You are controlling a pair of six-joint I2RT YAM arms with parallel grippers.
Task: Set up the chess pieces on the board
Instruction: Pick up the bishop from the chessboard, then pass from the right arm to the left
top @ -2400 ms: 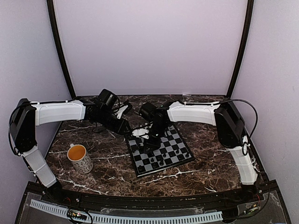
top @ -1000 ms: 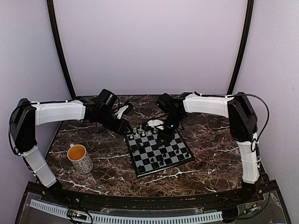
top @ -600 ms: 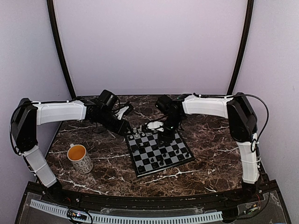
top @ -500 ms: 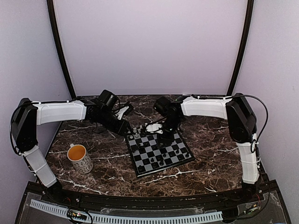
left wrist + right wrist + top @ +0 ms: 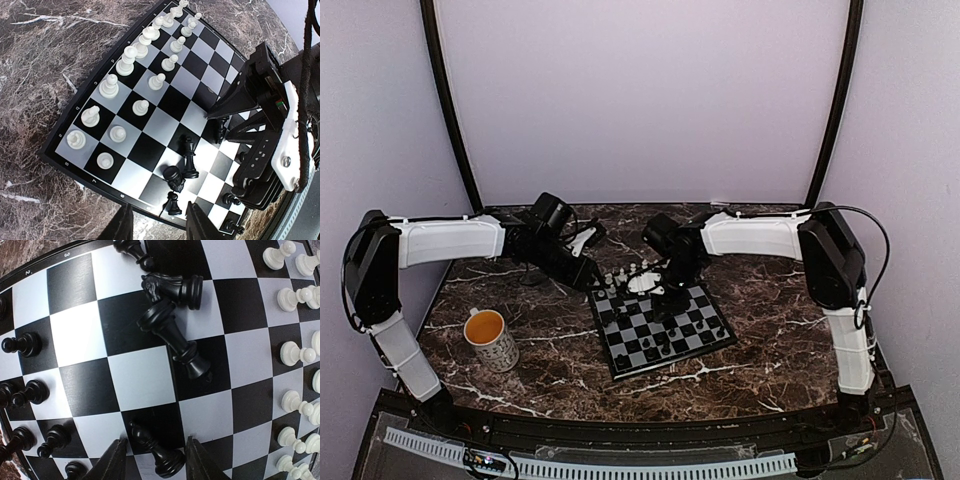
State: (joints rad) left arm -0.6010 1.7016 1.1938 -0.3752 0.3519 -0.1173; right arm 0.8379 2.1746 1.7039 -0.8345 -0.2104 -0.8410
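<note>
The board lies mid-table, with white pieces along its far edge and black pieces on the near side. My right gripper hangs over the board's middle. In the right wrist view it is open, and a black bishop lies on its side between its fingers with gaps on both sides. A black knight lies on its side and another tall black piece leans beside it. My left gripper is open and empty at the board's far left corner; its wrist view shows the board edge below it.
A patterned mug of orange liquid stands on the marble at the left front. Rows of white pieces fill the board's far side. Black pawns line the other edge. The right gripper's body shows in the left wrist view.
My right gripper has moved left from the board's far right edge to over its middle and opened around the bishop. The left arm has not moved.
</note>
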